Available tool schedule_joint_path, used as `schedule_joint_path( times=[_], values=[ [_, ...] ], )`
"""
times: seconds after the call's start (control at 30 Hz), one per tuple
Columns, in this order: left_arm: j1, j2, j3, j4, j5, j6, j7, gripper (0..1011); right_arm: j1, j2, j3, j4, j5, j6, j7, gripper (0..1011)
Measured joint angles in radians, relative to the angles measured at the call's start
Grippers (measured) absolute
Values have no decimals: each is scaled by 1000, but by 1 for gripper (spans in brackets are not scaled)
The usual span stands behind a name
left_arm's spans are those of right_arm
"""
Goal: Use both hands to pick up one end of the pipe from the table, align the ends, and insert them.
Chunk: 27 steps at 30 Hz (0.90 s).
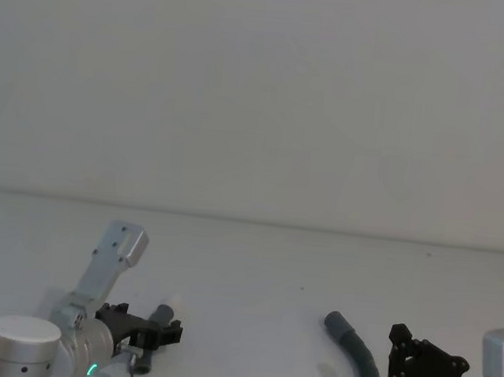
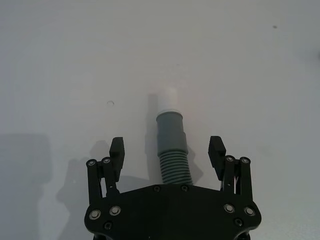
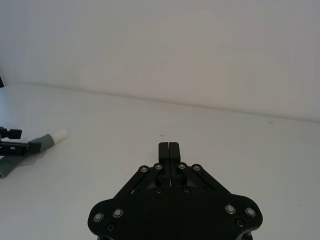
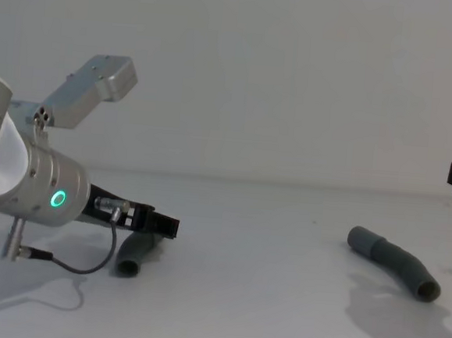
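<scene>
– That silver left arm looms closest, its green ring glowing. What's going on at its end?
– The left gripper is down at the table, fingers spread wide either side of a ribbed hose piece and touching neither side of it. The hose lies flat between them, its white tip pointing away from the palm.
– And the other one?
– The right gripper is clenched on nothing, fingers pressed together, up off the table over on the right.
– Where's the second hose piece?
– Well apart from the first, lying on the right half of the table near the right gripper, with its wider cuff at the farther end.
</scene>
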Motion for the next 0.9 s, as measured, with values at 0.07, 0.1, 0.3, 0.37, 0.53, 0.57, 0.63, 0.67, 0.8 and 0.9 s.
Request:
schedule_joint_path(
  times=[0.07, 0.1, 0.3, 0.37, 0.53, 0.57, 0.63, 0.67, 0.8, 0.9],
  values=[
    [-3, -1, -1, 6, 0, 0, -3, 1001, 0, 0, 0, 0, 0, 0, 0, 0],
    [-7, -2, -1, 13, 0, 1, -6, 1001, 0, 0, 0, 0, 0, 0, 0, 0],
    [-24, -2, 3, 38, 4, 4, -19, 1001, 0, 0, 0, 0, 0, 0, 0, 0],
    [-31, -2, 6, 48, 8, 6, -25, 1001, 0, 0, 0, 0, 0, 0, 0, 0],
    [-43, -2, 10, 66, 13, 9, -35, 1001, 0, 0, 0, 0, 0, 0, 0, 0],
    [-44, -2, 10, 69, 14, 9, -37, 1001, 0, 0, 0, 0, 0, 0, 0, 0],
    [-49, -2, 12, 78, 16, 9, -43, 1001, 0, 0, 0, 0, 0, 0, 0, 0],
    [-51, -2, 13, 81, 17, 9, -44, 1001, 0, 0, 0, 0, 0, 0, 0, 0],
    [-60, -4, 17, 99, 20, 9, -55, 1001, 0, 0, 0, 0, 0, 0, 0, 0],
    [-64, -5, 18, 107, 22, 7, -61, 981, 0, 0, 0, 0, 0, 0, 0, 0]
  ],
)
